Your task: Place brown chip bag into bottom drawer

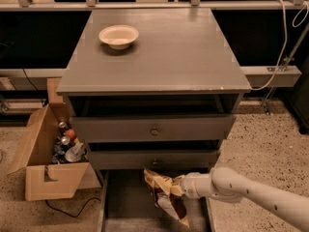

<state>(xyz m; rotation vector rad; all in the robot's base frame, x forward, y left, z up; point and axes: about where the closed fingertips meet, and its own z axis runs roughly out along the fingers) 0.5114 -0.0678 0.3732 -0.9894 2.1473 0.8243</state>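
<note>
The brown chip bag (164, 195), crinkled with a dark brown middle and tan-yellow ends, hangs tilted over the open bottom drawer (126, 204), toward its right side. My gripper (176, 186) comes in from the right on a white arm and is opening at the bag's upper right edge. The drawer is pulled out below the two upper grey drawers; its flat grey floor shows to the left of the bag. The bag's lower end is close to the drawer floor; I cannot tell whether it touches.
A cream round bowl (119, 36) sits on the cabinet top (193, 52) at the back left. An open cardboard box (41, 166) with cans and bottles stands on the floor left of the cabinet. A white cable (280, 42) hangs at the right.
</note>
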